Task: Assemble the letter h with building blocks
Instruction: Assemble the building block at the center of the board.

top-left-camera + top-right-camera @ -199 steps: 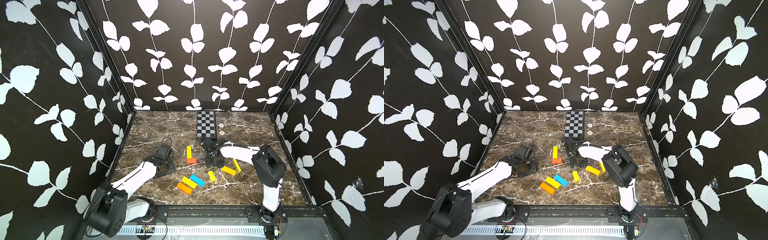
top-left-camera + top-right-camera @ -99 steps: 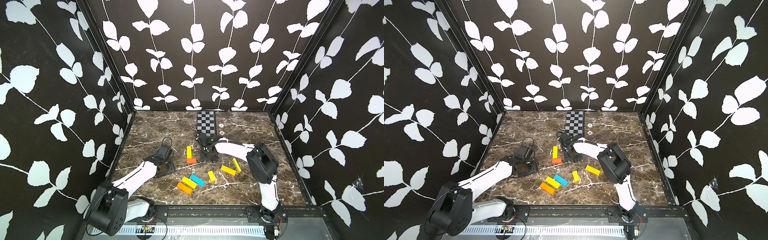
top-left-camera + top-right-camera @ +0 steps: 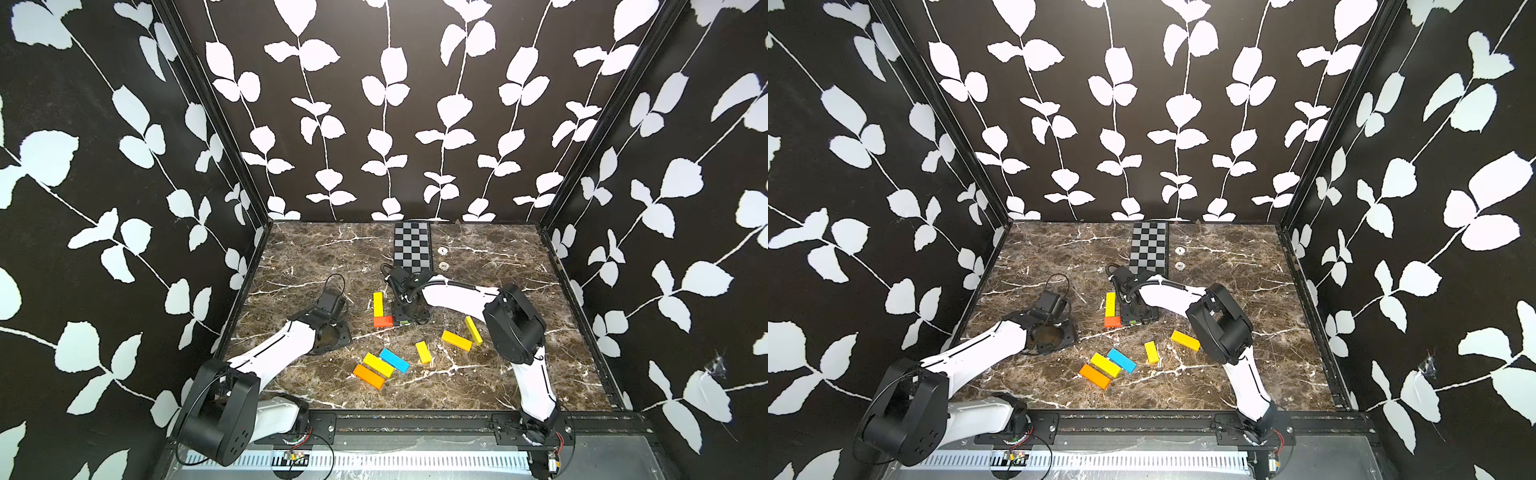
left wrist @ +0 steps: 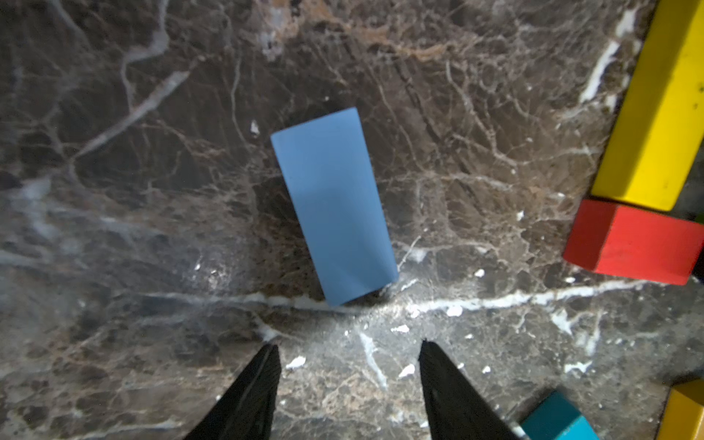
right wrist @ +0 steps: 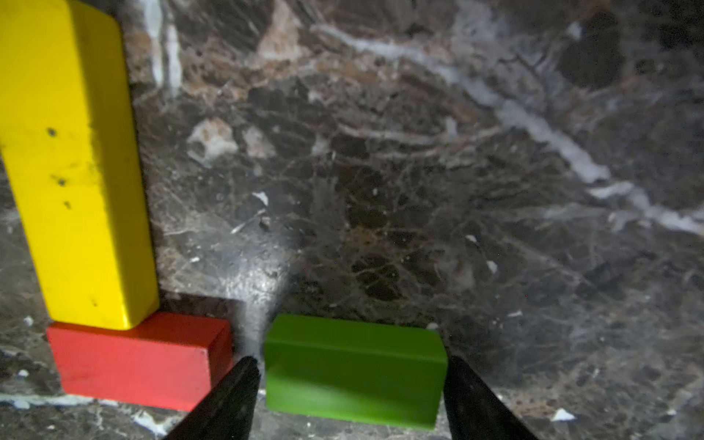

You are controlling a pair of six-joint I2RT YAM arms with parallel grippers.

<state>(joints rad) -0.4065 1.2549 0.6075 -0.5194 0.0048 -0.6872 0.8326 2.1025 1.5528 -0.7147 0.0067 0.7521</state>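
A long yellow block (image 3: pixel 377 304) lies on the marble with a red-orange block (image 3: pixel 382 321) across its near end. A green block (image 5: pixel 354 365) lies in line with the red-orange one, a narrow gap between them. My right gripper (image 5: pixel 351 362) straddles the green block, open, with slim gaps at both fingers. In both top views it hangs low over that spot (image 3: pixel 1133 316). My left gripper (image 4: pixel 348 344) is open and empty, low over the table. A pale blue block (image 4: pixel 333 205) lies flat just ahead of its tips, hidden under the arm in the top views.
Loose blocks lie nearer the front: orange (image 3: pixel 368 376), yellow (image 3: pixel 378 365), blue (image 3: pixel 394 360), a short yellow (image 3: pixel 423 352), and two more yellow ones (image 3: pixel 456 340) by the right arm. A checkered board (image 3: pixel 412 247) lies at the back. Black walls enclose the table.
My right gripper has carried the green block leftward, down beside the red-orange block, and its jaws have widened off it. The left arm has barely moved.
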